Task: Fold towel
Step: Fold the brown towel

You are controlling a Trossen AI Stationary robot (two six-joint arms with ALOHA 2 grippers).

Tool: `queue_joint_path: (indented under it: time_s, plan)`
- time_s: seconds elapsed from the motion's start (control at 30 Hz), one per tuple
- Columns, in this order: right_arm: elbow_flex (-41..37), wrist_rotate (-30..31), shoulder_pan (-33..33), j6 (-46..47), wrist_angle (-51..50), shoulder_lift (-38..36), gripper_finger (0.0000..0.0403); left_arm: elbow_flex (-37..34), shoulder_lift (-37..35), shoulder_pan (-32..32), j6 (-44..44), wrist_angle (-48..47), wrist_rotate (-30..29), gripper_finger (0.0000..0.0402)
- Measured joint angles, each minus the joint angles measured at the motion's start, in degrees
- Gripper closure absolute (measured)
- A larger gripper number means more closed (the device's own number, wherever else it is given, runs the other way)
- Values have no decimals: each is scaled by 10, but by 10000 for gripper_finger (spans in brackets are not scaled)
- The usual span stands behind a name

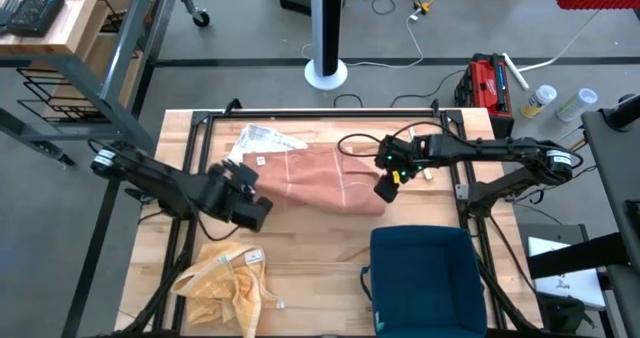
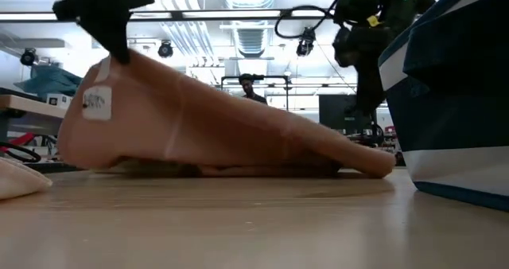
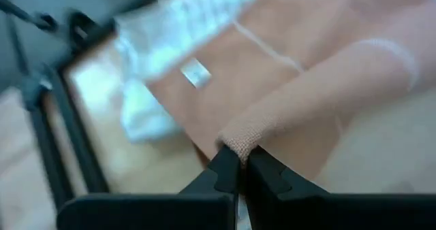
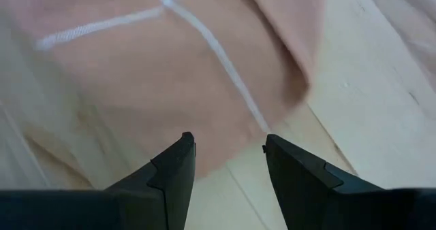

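High view first: the pink towel [image 1: 318,176] lies across the middle of the wooden table [image 1: 320,263], between my two arms. My left gripper [image 1: 247,193] sits at the towel's left end, and my right gripper [image 1: 389,183] is over its right end, near the lower right corner of the cloth.

From my left wrist I see my two fingers [image 3: 225,172] pressed together with a rolled edge of the pink towel [image 3: 320,80] pinched between their tips. The cloth runs away from that pinch across the table, its white label [image 3: 195,73] lying flat beyond, and a pale, white crinkled cloth [image 3: 146,114] shows past the towel's far edge.

Low view bears this out: the left end of the towel [image 2: 215,130] is raised off the table, with the label [image 2: 95,103] hanging on the lifted side, and the cloth slopes down to the right until it lies flat on the wood. My left gripper [image 2: 119,46] is at the top of that raised end.

From my right wrist, my fingers [image 4: 174,165] stand apart with nothing between them. The towel [image 4: 170,73], crossed by thin white lines, lies just beyond their tips, and bare wood shows beside it. Those tips are above the cloth, not touching it.

An open dark blue bin [image 1: 428,278] sits on the table's near right, and a crumpled yellow cloth [image 1: 225,283] on its near left, both apart from the pink towel.
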Motion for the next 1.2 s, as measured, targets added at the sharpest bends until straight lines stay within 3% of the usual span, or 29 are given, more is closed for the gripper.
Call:
queue_joint_path:
  time_s: [0.2,0.3,0.43,0.57,0.9,1.2]
  plan:
    - [0,-18,43,-67,110,0,231,27,-6,10,-8,-89,-55,401]
    - [3,-11,70,-92,140,6,231,15,-15,23,6,-85,-65,401]
    - [8,39,88,-58,137,32,231,-18,-21,49,4,-87,-102,401]
    - [12,43,96,-32,134,69,231,-60,-25,89,-6,-88,-113,401]
    - [91,51,94,83,71,177,231,-149,-24,161,-23,-87,-57,401]
    - [137,46,88,140,21,210,231,-220,-27,168,-47,-87,16,401]
